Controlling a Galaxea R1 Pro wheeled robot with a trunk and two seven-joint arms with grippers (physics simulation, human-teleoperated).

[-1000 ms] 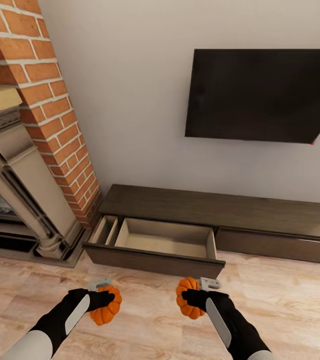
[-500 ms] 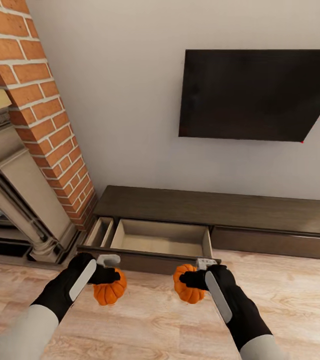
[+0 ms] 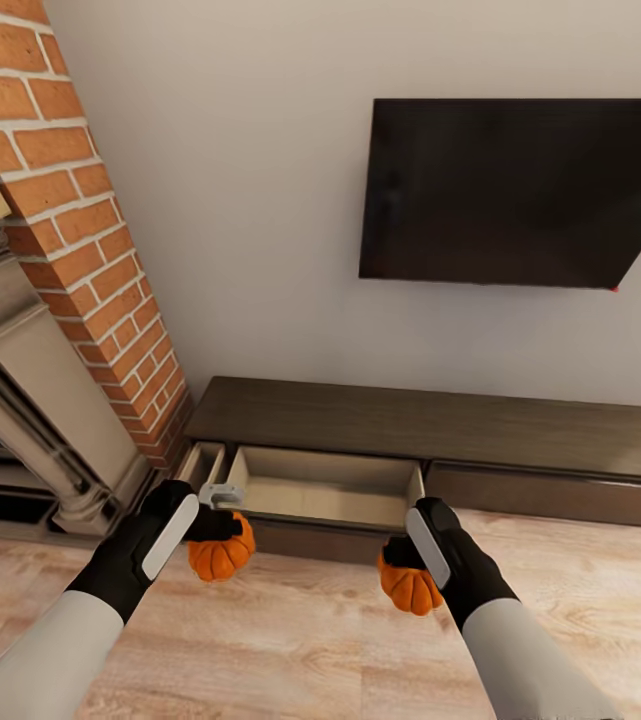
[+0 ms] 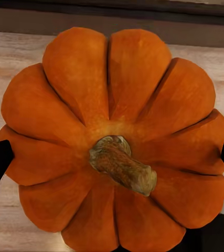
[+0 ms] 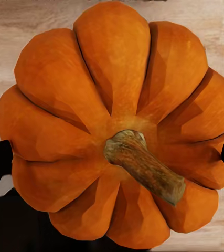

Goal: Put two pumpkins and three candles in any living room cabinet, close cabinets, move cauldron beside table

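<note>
The left gripper (image 3: 222,522) is clamped on a small orange ribbed pumpkin (image 3: 221,551). The right gripper (image 3: 401,556) grips a second orange pumpkin (image 3: 411,588). Both hang over the pale wood floor (image 3: 310,640), just near the long dark-brown cabinet's (image 3: 440,420) open beige drawer (image 3: 325,482).

The open drawer (image 3: 325,485) of the cabinet (image 3: 480,425) is wide and bare inside, so there's lots of room to drop in from above. Its dark front panel (image 3: 310,538) sits between it and both loaded grippers. The brick fireplace (image 3: 70,250) crowds the left side; floor (image 3: 290,640) underneath is open.
</note>
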